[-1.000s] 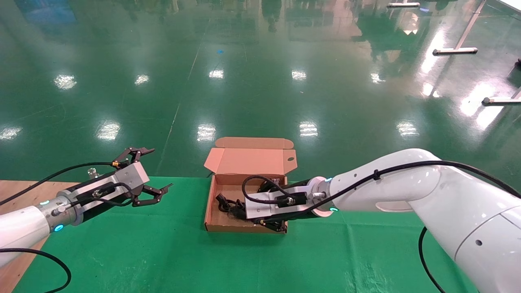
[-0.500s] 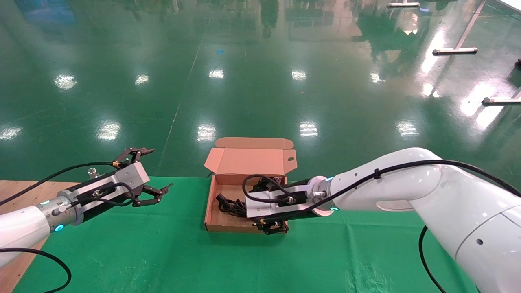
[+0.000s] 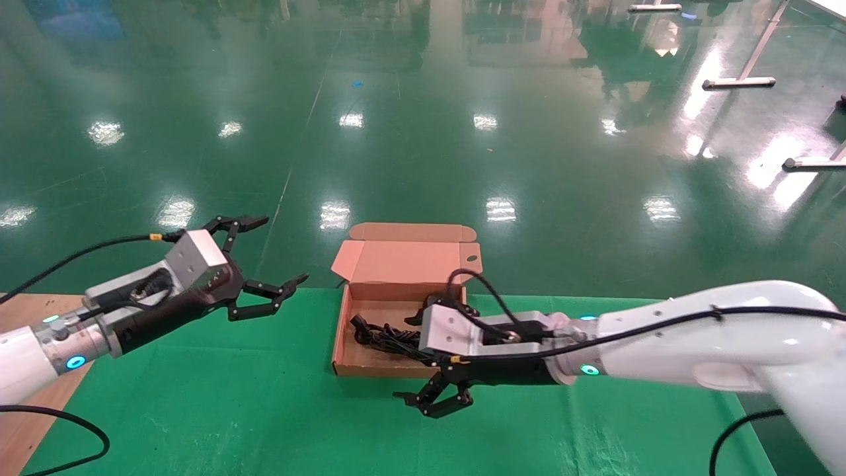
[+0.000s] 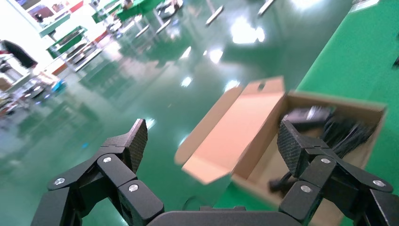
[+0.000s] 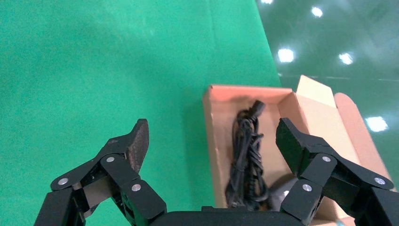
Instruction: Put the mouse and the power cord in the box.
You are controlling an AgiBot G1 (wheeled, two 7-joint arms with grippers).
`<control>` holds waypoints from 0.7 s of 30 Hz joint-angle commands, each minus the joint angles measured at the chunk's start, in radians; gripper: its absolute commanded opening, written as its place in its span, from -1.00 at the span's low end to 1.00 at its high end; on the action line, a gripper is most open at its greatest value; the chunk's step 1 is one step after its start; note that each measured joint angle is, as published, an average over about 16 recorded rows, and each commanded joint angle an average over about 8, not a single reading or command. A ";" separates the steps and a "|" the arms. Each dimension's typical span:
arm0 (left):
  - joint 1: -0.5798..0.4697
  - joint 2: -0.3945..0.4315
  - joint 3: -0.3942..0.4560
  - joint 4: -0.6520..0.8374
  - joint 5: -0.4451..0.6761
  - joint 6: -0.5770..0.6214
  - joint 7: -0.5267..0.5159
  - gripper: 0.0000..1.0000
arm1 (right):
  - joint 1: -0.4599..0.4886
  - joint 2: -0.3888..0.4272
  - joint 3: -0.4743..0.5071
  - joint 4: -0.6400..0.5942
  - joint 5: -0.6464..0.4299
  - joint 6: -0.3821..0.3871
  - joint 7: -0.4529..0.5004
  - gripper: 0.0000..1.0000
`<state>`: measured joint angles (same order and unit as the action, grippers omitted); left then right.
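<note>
Now the right gripper (image 3: 433, 400), jaws wide and empty, is rising in the air over the box's front right corner. Cord (image 3: 386, 337) and mouse (image 5: 281, 190) lie inside, so loading appears complete. Left gripper (image 3: 264, 264) hovers wide at 9 o'clock.

Open brown cardboard box (image 3: 347, 330), lid up, black power cord (image 3: 386, 338) bundled inside, mouse (image 5: 282, 188) seemingly beside it
</note>
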<state>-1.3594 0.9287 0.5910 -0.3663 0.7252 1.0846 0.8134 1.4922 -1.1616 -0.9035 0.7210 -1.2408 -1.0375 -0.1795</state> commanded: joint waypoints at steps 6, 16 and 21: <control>0.045 -0.050 -0.049 -0.146 0.001 0.065 -0.159 1.00 | -0.067 0.089 0.101 0.091 0.082 -0.074 0.059 1.00; 0.109 -0.122 -0.119 -0.352 0.002 0.157 -0.384 1.00 | -0.162 0.214 0.243 0.219 0.198 -0.178 0.143 1.00; 0.141 -0.157 -0.154 -0.455 0.003 0.204 -0.496 1.00 | -0.210 0.277 0.314 0.283 0.257 -0.231 0.185 1.00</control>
<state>-1.2182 0.7713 0.4366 -0.8213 0.7279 1.2884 0.3171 1.2820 -0.8846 -0.5895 1.0044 -0.9840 -1.2681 0.0053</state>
